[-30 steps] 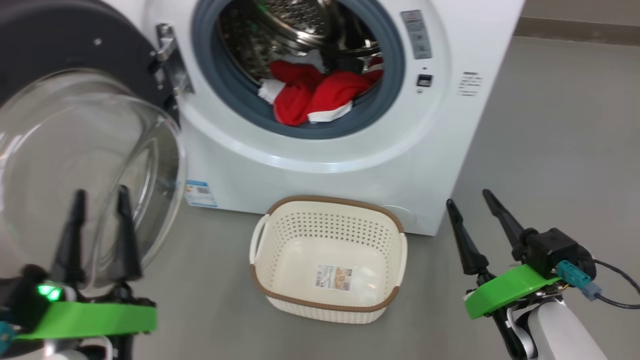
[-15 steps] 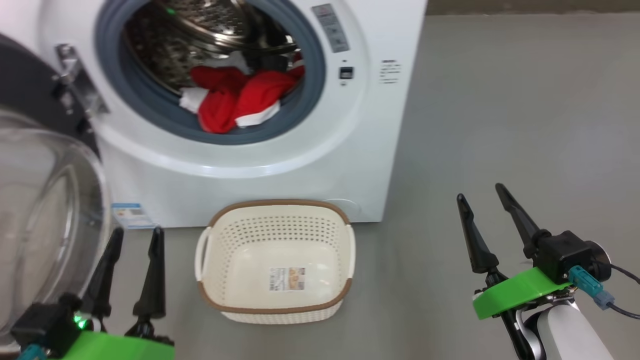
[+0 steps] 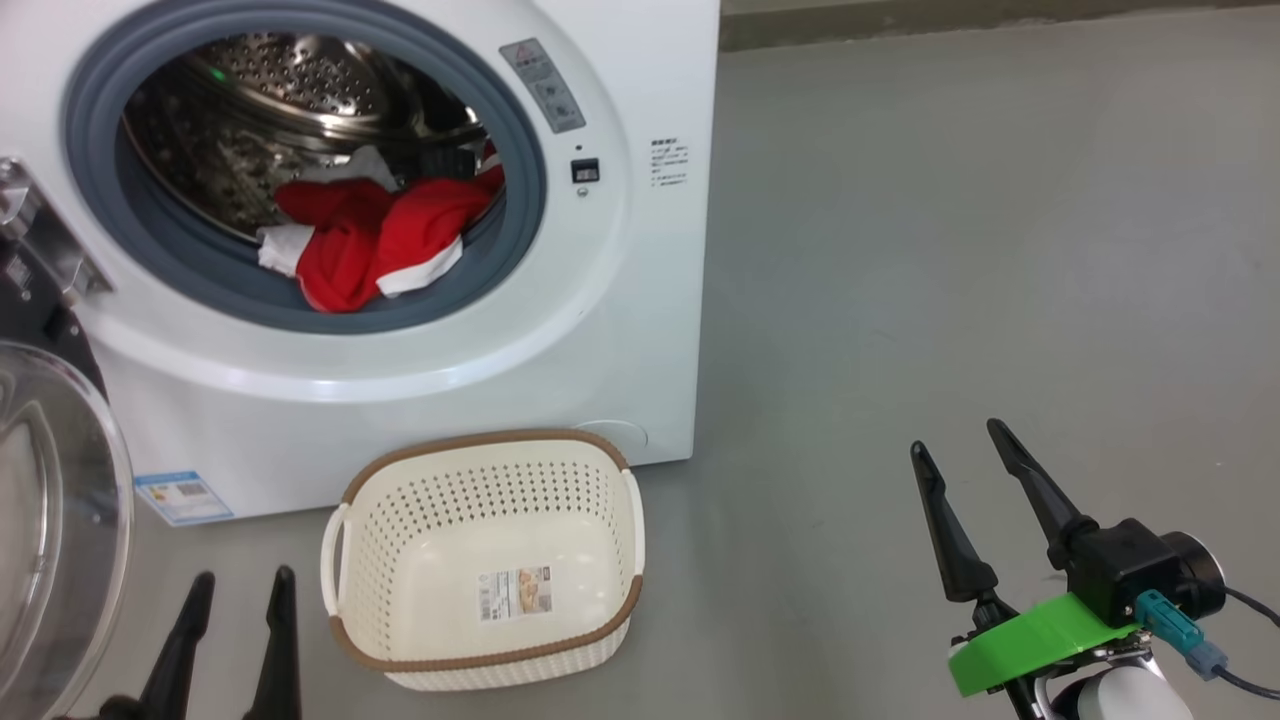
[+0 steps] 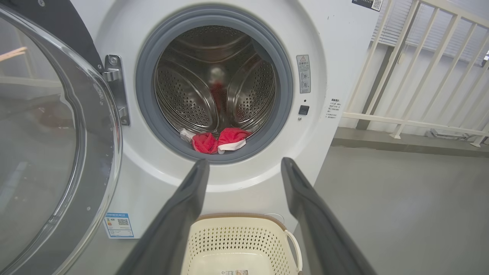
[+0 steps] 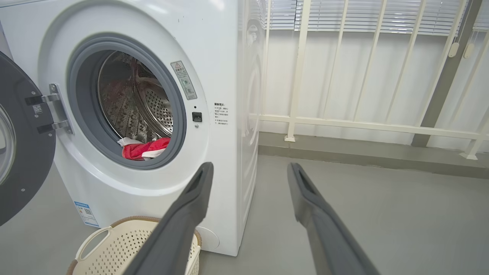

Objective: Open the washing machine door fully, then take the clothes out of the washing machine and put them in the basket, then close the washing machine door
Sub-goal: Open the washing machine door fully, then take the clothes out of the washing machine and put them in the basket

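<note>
Both tools stand spread and empty: the left tool [image 3: 245,580] low beside the basket, the right tool [image 3: 955,438] well apart over bare floor [image 3: 950,230]. Just ahead, the basket [image 3: 485,438] sits empty at the foot of the washing machine [image 3: 400,400], below its opening. The washing machine door [image 3: 55,520] hangs wide on the left, so unloading looks like the step in hand. The clothes [image 3: 370,235] lie bundled at the front of the drum [image 3: 290,85], spilling onto the grey rubber ring [image 3: 180,275]. A good reach probably goes straight through the ring, pinches a thick red fold rather than the white trim, then lifts clear of the lip before lowering into the basket.
</note>
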You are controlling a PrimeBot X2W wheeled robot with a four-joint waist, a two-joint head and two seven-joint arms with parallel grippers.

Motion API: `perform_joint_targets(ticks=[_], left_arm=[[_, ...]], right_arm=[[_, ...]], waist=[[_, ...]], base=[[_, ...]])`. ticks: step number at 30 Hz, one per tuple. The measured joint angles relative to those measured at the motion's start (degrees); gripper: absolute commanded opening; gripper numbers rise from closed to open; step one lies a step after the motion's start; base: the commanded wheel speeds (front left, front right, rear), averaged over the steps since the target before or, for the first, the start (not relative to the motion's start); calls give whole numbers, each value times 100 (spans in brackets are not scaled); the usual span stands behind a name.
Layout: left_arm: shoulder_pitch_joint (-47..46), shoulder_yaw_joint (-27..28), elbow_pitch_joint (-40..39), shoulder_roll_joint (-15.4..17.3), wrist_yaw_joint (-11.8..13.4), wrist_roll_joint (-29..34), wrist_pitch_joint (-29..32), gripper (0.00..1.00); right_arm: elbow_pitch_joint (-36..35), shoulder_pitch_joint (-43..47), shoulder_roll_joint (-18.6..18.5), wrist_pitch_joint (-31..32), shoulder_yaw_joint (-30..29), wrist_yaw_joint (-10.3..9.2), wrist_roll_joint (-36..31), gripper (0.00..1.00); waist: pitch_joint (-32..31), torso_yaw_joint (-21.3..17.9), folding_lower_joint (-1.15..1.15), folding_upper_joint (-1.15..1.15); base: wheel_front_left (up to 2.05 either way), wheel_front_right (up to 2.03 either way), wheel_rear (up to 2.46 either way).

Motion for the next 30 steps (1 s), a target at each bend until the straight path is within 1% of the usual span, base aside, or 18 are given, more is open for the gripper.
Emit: perform_joint_targets(ticks=[9,13,19,22,26,30], left_arm=[[325,5,-5,4,89,101,-20,100],[386,15,3,-2,187,202,-20,100],[440,43,-20,7,192,202,-21,100],[487,51,-23,11,303,240,-19,100],[487,52,-47,11,380,253,-18,100],[487,41,-94,11,391,253,-8,100]], right_arm=[[-107,256,5,0,-24,0,-20,100],[-126,277,7,0,-43,0,-35,100],[-126,379,9,0,-48,0,-35,100],[-126,379,10,0,-47,0,-36,100],[-123,379,11,0,-37,0,-59,100],[-111,379,12,0,-24,0,-59,100]], waist=[[-225,-127,0,0],[-301,-137,0,0],[-348,-122,0,0],[-353,-104,0,0],[-357,-67,0,0],[-351,-37,0,0]], base=[[0,0,0],[0,0,0],[0,0,0],[7,-8,2],[42,-42,0],[93,-93,0]])
